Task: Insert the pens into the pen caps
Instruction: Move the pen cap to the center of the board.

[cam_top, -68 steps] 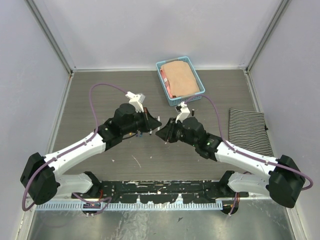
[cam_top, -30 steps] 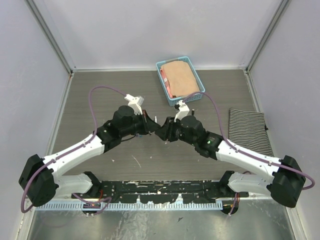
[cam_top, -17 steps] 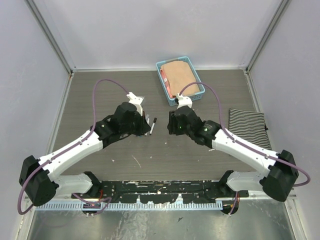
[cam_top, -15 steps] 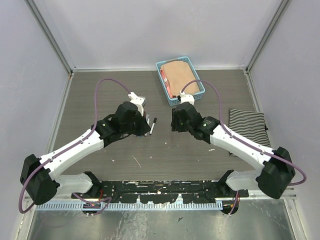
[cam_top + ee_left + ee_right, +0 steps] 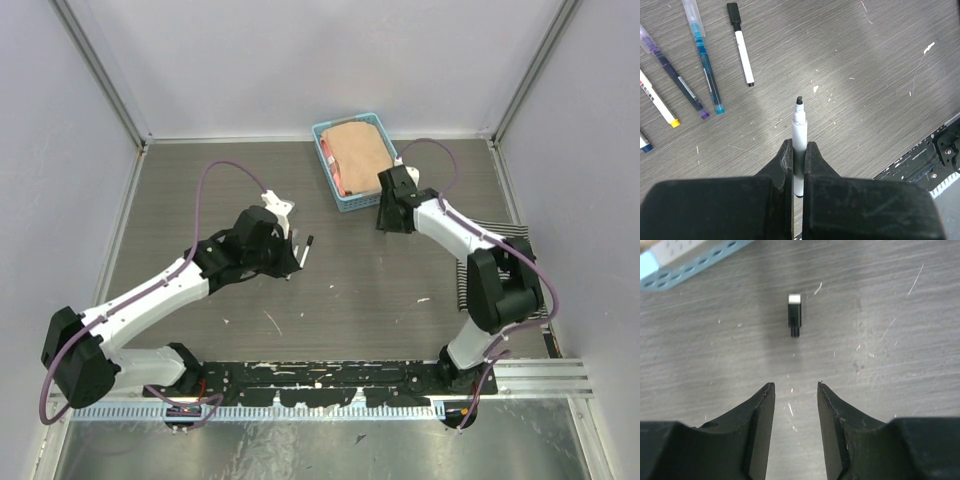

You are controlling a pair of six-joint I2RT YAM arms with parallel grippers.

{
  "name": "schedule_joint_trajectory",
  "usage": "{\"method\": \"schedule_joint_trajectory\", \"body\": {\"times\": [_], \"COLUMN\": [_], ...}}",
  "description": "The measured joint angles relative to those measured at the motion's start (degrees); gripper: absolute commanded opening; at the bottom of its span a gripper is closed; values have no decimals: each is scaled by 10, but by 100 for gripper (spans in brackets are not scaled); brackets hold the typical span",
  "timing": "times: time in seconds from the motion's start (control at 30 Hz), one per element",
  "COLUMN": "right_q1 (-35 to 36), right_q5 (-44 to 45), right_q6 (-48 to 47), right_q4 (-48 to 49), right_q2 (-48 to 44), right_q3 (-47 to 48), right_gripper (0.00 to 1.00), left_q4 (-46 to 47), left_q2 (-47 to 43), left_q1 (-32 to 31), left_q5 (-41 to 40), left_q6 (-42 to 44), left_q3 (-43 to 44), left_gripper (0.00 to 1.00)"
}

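Observation:
My left gripper [image 5: 799,147] is shut on a white pen [image 5: 799,125] with a bare black tip, which points away from me above the table. It also shows in the top view [image 5: 296,252], pen tip [image 5: 308,243] to its right. Several more pens lie on the table ahead left: a white one with a black cap [image 5: 741,47], a teal one [image 5: 706,62] and a purple one [image 5: 677,77]. My right gripper [image 5: 795,385] is open and empty. A small black pen cap with a white end [image 5: 795,315] lies on the table just ahead of it.
A blue basket [image 5: 330,165] with a tan cloth in it stands at the back, its perforated rim [image 5: 675,272] just beyond the cap. A striped cloth [image 5: 520,240] lies at the right. The rail [image 5: 940,150] runs along the near table edge.
The two grippers met at the table's middle, then the right arm swung away to the back right beside the basket. The left gripper still holds the pen and shifted slightly.

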Motion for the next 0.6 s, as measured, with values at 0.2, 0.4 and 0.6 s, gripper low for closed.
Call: {"method": "schedule_joint_trajectory", "body": {"times": [0.2,0.4,0.6], "right_q1": [-36,-46,-46], "right_q5": [-20,-35,-46], "right_q6": [-25,-42,-50], "right_q4": [-3,-5,-8], "right_q2": [74,128,166], "right_q3": [61,110,130], "right_gripper": [44,44,42], "left_q4": [-7,-8,-8], "left_q2": [-15,-21,-28], "left_q1": [0,0,0], "left_q5": [6,12,11], "left_q6": [3,7,10], "left_q3": [0,0,0], "left_gripper": [0,0,0]}}
